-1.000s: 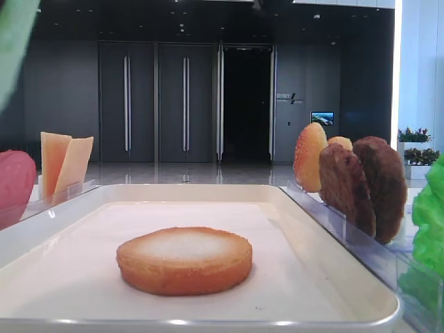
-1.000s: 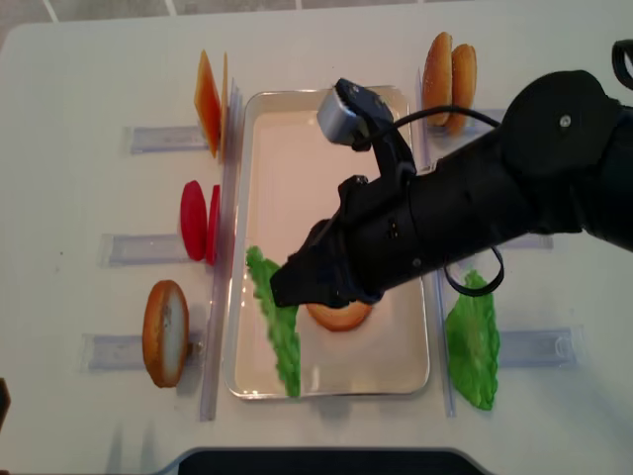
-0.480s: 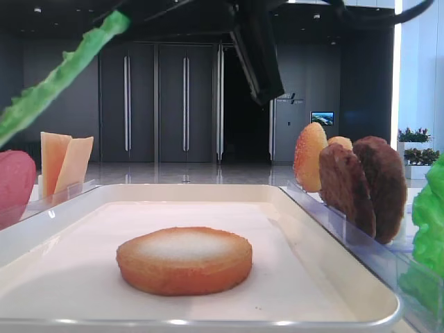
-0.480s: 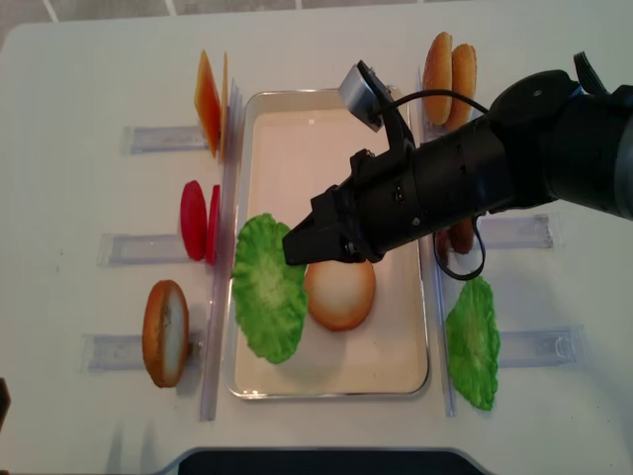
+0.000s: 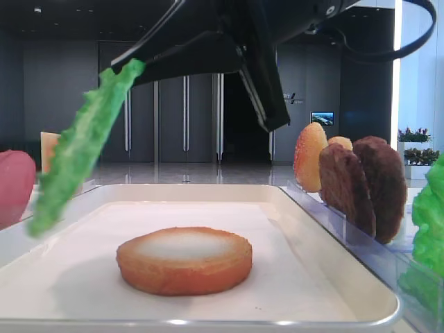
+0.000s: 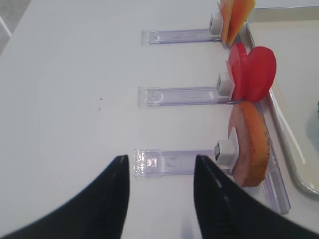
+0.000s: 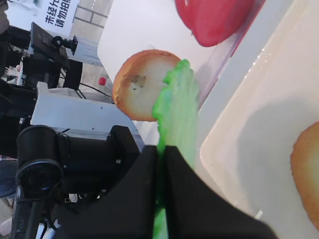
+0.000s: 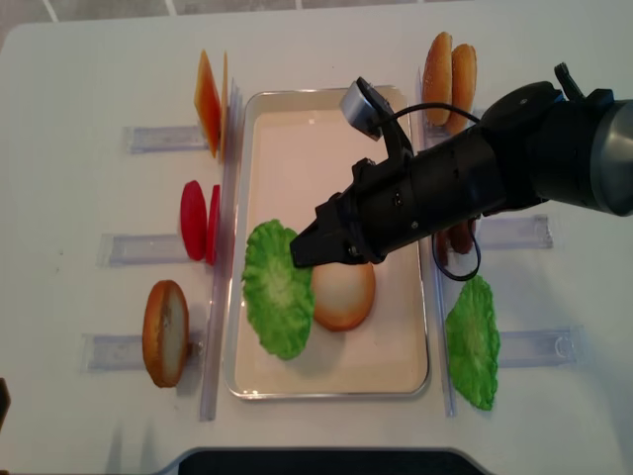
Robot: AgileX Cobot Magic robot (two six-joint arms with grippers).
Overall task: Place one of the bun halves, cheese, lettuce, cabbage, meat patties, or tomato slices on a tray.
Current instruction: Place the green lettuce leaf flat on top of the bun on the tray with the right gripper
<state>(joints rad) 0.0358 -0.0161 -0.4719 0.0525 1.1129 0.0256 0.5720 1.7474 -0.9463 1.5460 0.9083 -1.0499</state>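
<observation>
Overhead exterior view: the right gripper (image 8: 302,252) reaches across from the right of the frame to the middle, its fingers clenched on the edge of a green lettuce (image 8: 277,288) leaf that hangs above the left part of the white tray (image 8: 297,109), partly overlapping the flat bun half (image 8: 346,294) lying in the tray's lower middle. Low exterior view shows the same leaf (image 5: 83,146) tilted and off the tray floor at the upper left, with the bun disc (image 5: 184,260) resting in the centre foreground. Right wrist view has the two dark fingers (image 7: 144,184) pinching the leaf's edge at the bottom centre. Cheese (image 8: 208,94) stands at the upper left of the overhead frame, tomato slices (image 8: 198,220) at mid-left, another bun half (image 8: 164,332) at the lower left. Domed buns (image 8: 449,67) stand at the upper right, and a second lettuce leaf (image 8: 473,341) at the lower right. Left wrist view shows the left gripper (image 6: 160,194) with its fingers spread apart, grasping nothing, above the white table (image 6: 70,89).
</observation>
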